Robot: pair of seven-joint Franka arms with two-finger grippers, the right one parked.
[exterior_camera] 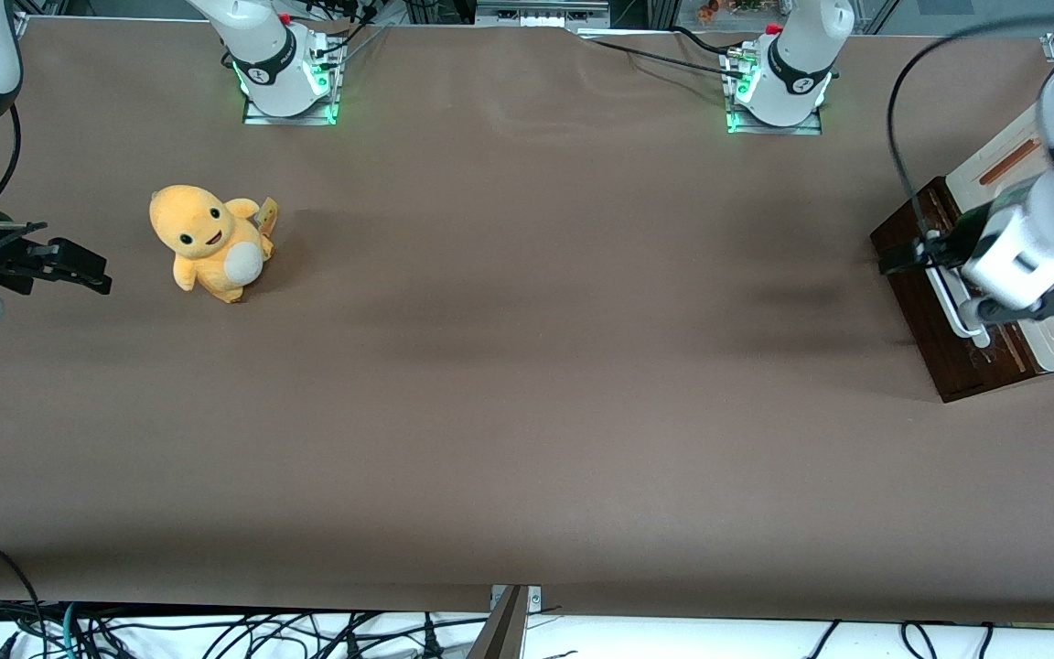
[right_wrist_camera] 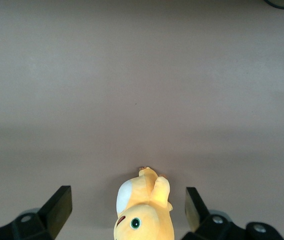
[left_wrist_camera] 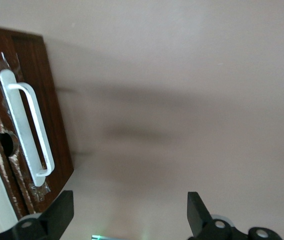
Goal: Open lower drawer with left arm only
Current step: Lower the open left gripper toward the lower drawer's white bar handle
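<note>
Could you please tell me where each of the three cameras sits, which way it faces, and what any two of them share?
Front view: high above the table's edge, looking down; shows both arm bases, the plush toy, the left arm at the lower drawer.
Left wrist view: on the working arm, facing the drawer's white handle; the open end effector shows, apart from the handle.
Right wrist view: on the parked arm, facing the table and toy.
Shared: front and left wrist show the drawer; front and right wrist show the toy.

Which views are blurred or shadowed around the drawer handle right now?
Front view: the left arm is motion-smeared over the lower drawer; a soft shadow streaks the table beside it. Left wrist view: the white handle is sharp, the open gripper is beside it, and blurry shadows lie on the table.
</note>
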